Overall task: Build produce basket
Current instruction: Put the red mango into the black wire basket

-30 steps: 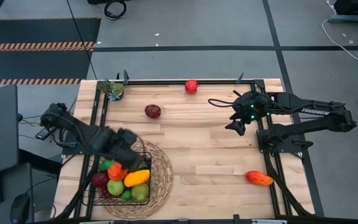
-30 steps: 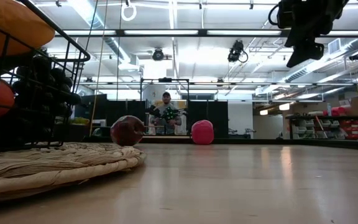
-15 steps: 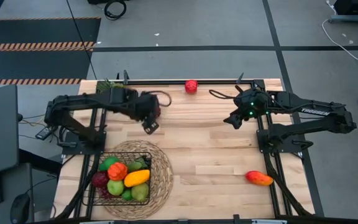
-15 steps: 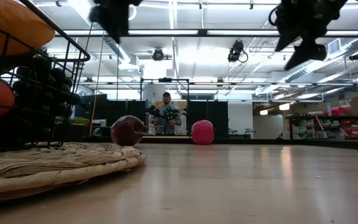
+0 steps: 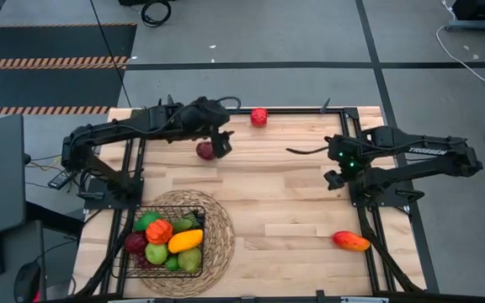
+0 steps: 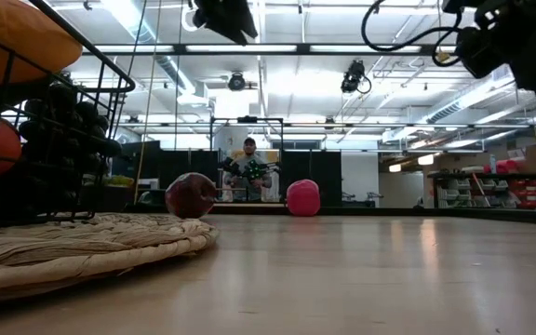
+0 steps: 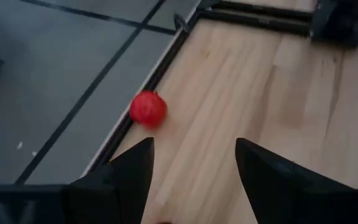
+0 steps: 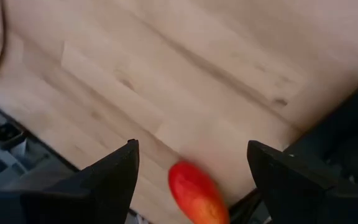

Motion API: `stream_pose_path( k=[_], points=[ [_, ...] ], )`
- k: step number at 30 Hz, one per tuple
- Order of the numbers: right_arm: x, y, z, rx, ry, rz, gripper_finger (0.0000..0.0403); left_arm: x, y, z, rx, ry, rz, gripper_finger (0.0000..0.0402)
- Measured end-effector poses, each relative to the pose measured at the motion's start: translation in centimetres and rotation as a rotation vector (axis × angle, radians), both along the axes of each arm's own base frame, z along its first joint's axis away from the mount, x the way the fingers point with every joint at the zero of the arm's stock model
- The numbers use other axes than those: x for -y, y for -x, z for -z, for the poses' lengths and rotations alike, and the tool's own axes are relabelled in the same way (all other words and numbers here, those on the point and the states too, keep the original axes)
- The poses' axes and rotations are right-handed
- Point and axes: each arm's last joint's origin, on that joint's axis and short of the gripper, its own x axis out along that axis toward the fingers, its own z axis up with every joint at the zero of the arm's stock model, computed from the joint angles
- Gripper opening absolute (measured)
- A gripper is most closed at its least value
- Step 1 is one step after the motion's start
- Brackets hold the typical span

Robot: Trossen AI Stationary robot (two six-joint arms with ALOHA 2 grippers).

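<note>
Writing: "TROSSEN" in white on R arm.
L pincer (image 5: 223, 145): over far bench (image 5: 285, 198) area, just beside dark-red apple (image 5: 206, 151); fingers apart, nothing held.
R pincer (image 5: 333, 178): at R edge, fingers wide, empty.
Basket (image 5: 197, 212): near-L corner on straw mat (image 5: 221, 227), full of produce.
Loose: red apple (image 5: 259, 116) at far rail; mango (image 5: 351, 241) at near-R edge.
Room: bench centre open.

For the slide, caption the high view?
Left gripper hovers open by dark red apple; right gripper waits open; basket full.
</note>
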Motion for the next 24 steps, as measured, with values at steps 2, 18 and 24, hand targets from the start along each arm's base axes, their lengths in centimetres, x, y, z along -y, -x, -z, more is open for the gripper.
stream_pose_path(
  k=[2,18,24],
  points=[
    [-0.3,0.0,0.0,-0.005,-0.013,-0.009,0.0301,-0.6,-0.3,0.1,0.022,0.027,0.003,0.0231],
    [-3.7,0.2,0.2,-0.077,0.013,-0.109,0.0301,-1.1,-4.9,5.3,-0.013,0.469,0.293,0.0231],
    [-6.0,0.8,0.2,-0.105,-0.055,-0.272,0.0302,0.5,-5.6,5.2,0.011,0.481,0.327,0.0231]
  ],
)
